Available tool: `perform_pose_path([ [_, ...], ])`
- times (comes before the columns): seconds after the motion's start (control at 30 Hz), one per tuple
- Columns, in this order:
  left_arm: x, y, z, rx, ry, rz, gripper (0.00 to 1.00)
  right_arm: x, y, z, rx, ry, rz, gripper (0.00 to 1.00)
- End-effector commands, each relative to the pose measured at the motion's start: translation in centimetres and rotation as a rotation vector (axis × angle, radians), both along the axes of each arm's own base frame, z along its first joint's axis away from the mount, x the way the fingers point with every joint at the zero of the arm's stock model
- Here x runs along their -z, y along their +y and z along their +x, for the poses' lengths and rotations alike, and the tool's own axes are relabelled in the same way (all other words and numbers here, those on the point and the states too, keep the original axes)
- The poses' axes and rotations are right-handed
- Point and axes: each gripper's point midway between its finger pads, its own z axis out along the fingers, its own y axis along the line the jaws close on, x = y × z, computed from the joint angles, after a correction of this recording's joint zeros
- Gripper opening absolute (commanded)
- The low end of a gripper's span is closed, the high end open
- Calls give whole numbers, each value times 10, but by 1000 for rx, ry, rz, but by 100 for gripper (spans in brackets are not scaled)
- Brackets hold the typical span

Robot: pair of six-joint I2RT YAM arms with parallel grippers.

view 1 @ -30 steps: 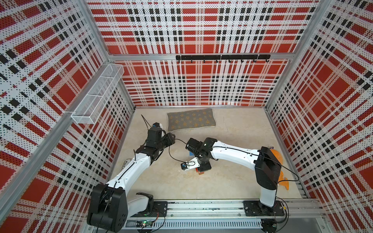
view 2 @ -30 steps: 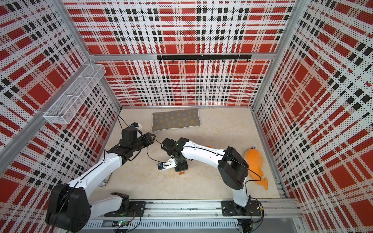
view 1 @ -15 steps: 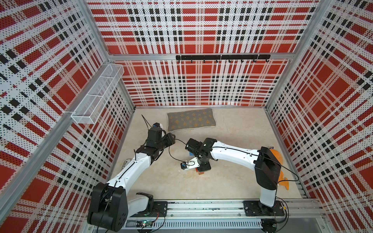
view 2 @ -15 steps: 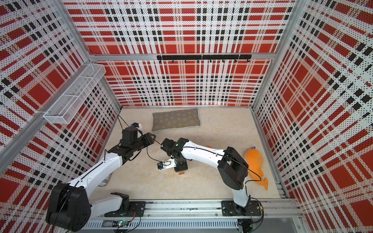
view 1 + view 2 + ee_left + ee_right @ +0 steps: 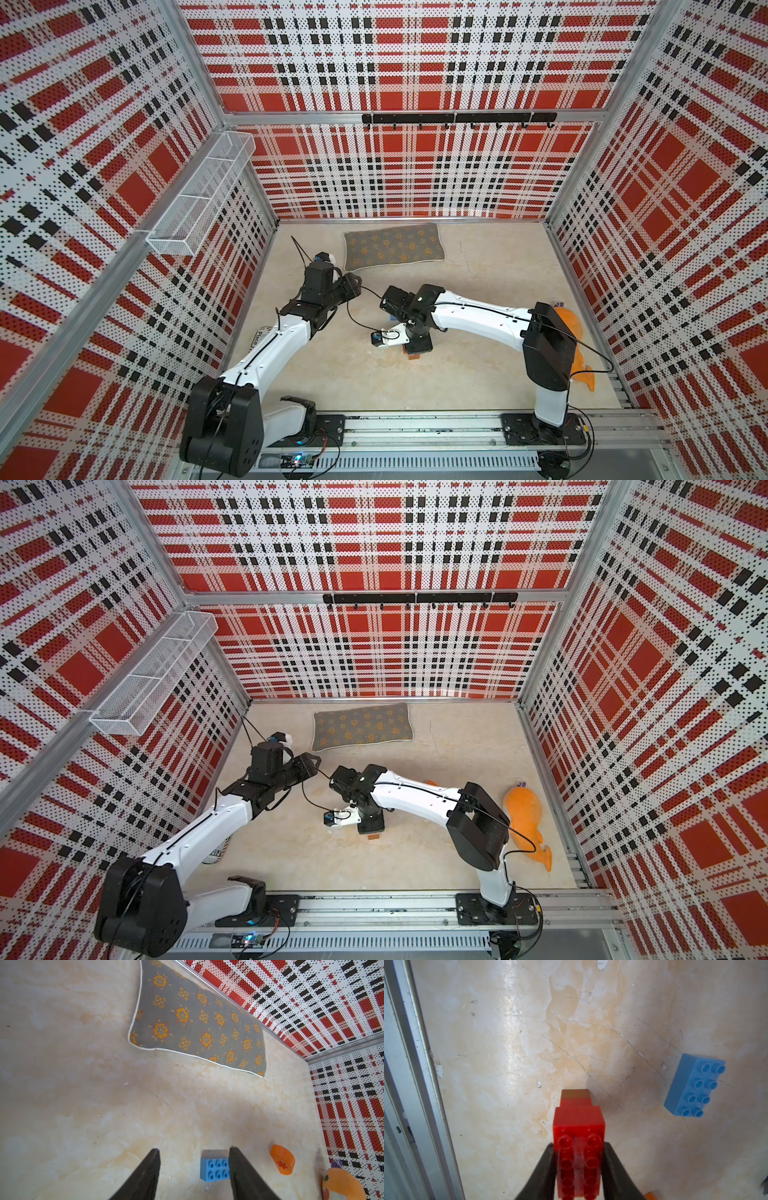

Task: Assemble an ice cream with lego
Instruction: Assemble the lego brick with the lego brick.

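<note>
One red brick (image 5: 579, 1120) sits pinched in the right gripper (image 5: 579, 1146), atop a narrow stack (image 5: 575, 1095). Left gripper (image 5: 194, 1149) stands part-open, empty.

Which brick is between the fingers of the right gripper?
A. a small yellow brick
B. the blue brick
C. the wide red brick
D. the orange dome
C: in the right wrist view the wide red brick sits between the two fingers of the right gripper, while the blue brick lies apart from it, untouched.
</note>
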Motion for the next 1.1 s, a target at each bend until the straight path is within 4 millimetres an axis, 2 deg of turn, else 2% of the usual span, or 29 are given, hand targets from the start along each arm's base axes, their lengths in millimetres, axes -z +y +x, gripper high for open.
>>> perform_pose_path([
  [0.0,3,2,1,1,-6,5,57,13,-15,2,39,41,-66,42],
  [0.17,3,3,2,0,-4,11,57,0,-9,5,39,31,-9,48],
  [0.43,-2,-5,3,19,-24,39,57,-19,-3,2,29,35,67,51],
  [0.67,-6,-42,-4,125,-35,95,56,-28,-6,-7,25,45,107,52],
  [0.77,-4,-59,-8,182,-29,151,55,-41,-6,-11,21,43,147,53],
  [0.9,-4,-79,-7,251,-8,297,52,-65,-10,-16,21,13,221,53],
  [1.07,-14,-89,4,337,-21,548,51,-88,-23,-14,60,-55,319,53],
])
